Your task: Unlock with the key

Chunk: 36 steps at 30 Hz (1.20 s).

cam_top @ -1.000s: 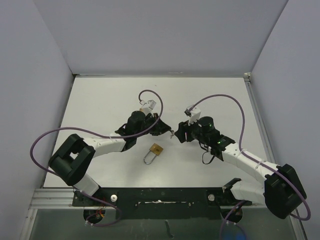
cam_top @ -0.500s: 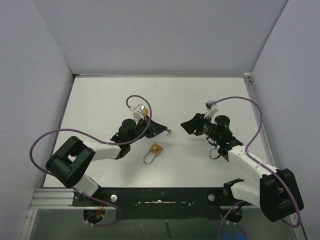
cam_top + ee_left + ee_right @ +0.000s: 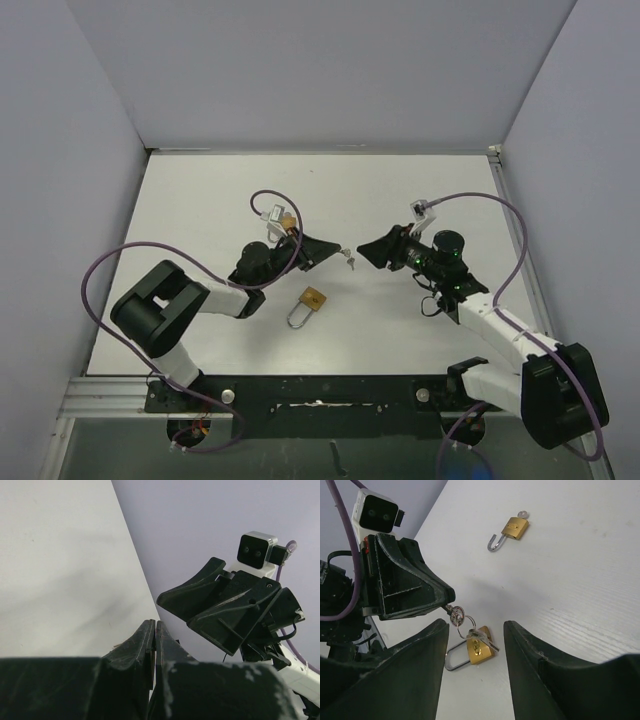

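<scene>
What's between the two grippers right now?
The key, pinched at the left gripper's tip, hangs short of the open right gripper; the right wrist view shows it.

A flat white table top (image 3: 200, 200) fills the floor of the enclosure, matte and lightly scuffed; it also shows in the left wrist view (image 3: 60, 555) and the right wrist view (image 3: 580, 580). Plain pale lavender walls stand on three sides: a back wall (image 3: 320, 70), a left wall (image 3: 60, 150) and a right wall (image 3: 590, 130). A silver slotted aluminium rail (image 3: 100, 400) runs along the near edge, and a thin metal strip (image 3: 515, 230) borders the right edge of the table.
</scene>
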Motion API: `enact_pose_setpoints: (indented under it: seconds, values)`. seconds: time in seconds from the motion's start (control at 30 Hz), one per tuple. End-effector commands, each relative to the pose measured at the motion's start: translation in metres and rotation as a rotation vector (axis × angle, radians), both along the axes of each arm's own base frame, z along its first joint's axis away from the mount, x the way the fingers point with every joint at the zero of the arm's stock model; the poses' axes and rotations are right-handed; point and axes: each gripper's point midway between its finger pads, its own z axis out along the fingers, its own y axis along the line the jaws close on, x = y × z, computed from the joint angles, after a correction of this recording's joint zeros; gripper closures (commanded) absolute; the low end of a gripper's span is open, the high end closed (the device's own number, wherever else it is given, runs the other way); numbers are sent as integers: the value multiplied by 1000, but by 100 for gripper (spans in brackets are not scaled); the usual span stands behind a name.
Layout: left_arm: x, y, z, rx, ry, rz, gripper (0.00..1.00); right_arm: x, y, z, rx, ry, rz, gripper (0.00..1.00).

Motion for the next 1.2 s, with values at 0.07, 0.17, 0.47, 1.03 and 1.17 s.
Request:
enact_pose_setpoints:
  seconds: [0.07,0.17,0.47,1.03,1.17]
  values:
    - [-2,-2,30,-101,-62,-23,100,4,-2,30,-5,-131,8,52]
    - [3,-4,21,-67,-2,-16,100,7,-6,25,-116,-165,-6,53]
    - [12,-11,-19,115,241,-2,100,1,-10,16,-498,-302,0,51]
    - [11,-18,-24,192,440,-31,100,-14,23,-20,-803,-454,114,53]
    - [8,-20,-18,188,446,-51,100,-11,23,-25,-830,-444,106,53]
